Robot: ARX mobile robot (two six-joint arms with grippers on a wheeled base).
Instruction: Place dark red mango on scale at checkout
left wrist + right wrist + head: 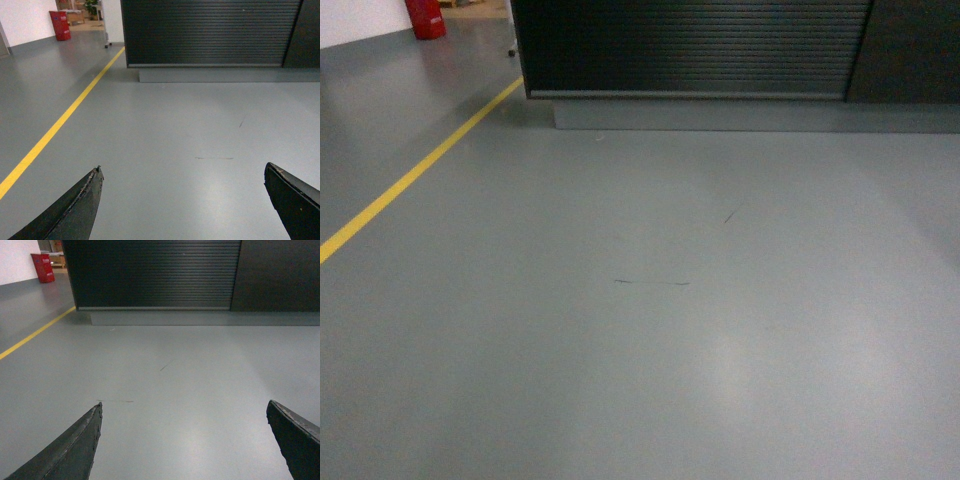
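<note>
The checkout (690, 45) is a dark counter with a horizontally ribbed front panel, standing ahead across the grey floor; it also fills the top of the left wrist view (210, 32) and the right wrist view (155, 272). Only its front shows, not its top. The dark red mango and the scale are out of view. My left gripper (183, 170) is open, its two dark fingers spread wide with only floor between them. My right gripper (184, 407) is open the same way and holds nothing. Neither gripper shows in the head view.
A yellow floor line (410, 175) runs diagonally along the left towards the counter's left corner. A red object (425, 18) stands at the far left by a white wall. A grey plinth (750, 113) runs under the counter. A plain dark panel (910, 50) adjoins the ribbed front on the right.
</note>
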